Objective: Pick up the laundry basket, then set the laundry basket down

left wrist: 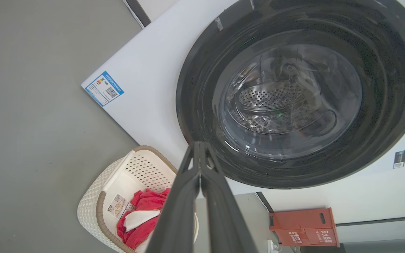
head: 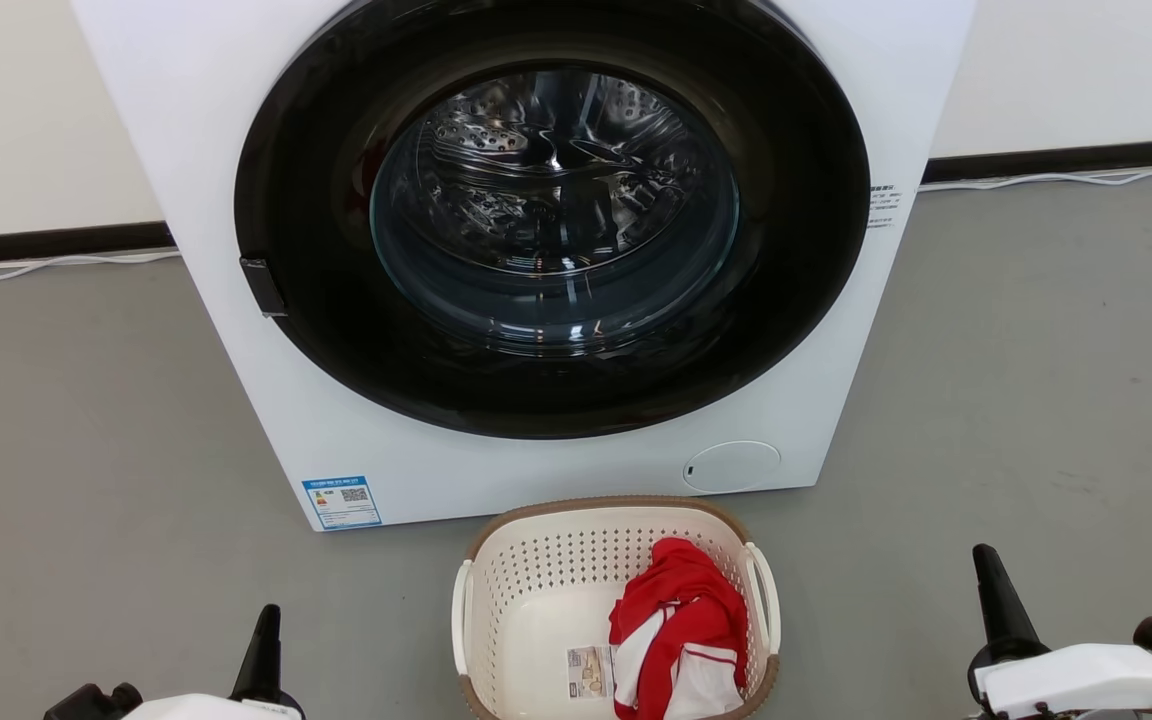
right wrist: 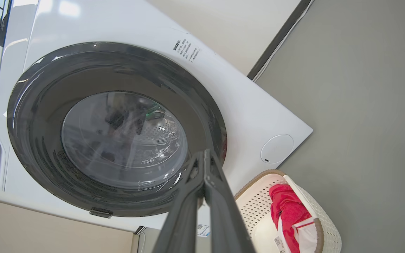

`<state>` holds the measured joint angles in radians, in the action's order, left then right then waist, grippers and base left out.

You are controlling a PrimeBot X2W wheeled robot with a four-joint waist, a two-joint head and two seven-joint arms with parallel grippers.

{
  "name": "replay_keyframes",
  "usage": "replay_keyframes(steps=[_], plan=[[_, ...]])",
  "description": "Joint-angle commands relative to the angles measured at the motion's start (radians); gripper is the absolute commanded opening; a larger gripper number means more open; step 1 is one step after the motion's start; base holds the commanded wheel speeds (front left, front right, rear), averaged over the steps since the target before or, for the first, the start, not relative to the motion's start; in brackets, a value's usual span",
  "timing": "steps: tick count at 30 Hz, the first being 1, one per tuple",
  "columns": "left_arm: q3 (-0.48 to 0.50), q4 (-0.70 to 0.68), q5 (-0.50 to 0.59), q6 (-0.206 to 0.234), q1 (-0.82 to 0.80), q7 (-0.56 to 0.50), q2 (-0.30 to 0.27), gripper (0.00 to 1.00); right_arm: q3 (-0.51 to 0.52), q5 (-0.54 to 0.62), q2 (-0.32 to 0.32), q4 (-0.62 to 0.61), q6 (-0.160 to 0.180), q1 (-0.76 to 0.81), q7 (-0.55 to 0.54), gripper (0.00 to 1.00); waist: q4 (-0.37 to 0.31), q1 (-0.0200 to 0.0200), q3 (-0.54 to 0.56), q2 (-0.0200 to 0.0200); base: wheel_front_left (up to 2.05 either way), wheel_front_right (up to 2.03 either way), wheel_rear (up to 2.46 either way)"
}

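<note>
The laundry basket stands on the grey floor just in front of the washing machine, cream-white and perforated with a brown rim and white side handles. A red and white garment and a paper label lie inside it. The basket also appears in the left wrist view and the right wrist view. My left gripper is shut and empty, low at the basket's left, well apart from it. My right gripper is shut and empty at the basket's right, also apart. Both pairs of fingers meet at their tips.
A white front-loading washing machine with a closed dark round door fills the space behind the basket. A wall with a dark skirting and a white cable runs behind. An orange-red box stands by the wall.
</note>
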<state>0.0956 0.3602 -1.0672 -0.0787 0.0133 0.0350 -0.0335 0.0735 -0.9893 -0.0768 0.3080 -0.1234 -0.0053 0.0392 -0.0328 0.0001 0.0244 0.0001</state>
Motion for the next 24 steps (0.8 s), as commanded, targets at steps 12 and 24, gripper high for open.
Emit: replay_keyframes(steps=[12, 24], plan=[[0.016, -0.053, -0.157, -0.019, -0.072, -0.041, -0.012, 0.00, 0.007, -0.179, 0.002, -0.038, -0.005, -0.062, -0.047, 0.00, 0.009, -0.0001, -0.007, -0.0001, 0.00, 0.00, 0.00], [0.017, -0.071, -0.272, -0.029, -0.087, -0.073, -0.014, 0.00, 0.017, -0.311, 0.009, -0.045, -0.006, -0.074, -0.079, 0.00, 0.016, -0.0001, -0.013, -0.0001, 0.00, 0.00, 0.00]])
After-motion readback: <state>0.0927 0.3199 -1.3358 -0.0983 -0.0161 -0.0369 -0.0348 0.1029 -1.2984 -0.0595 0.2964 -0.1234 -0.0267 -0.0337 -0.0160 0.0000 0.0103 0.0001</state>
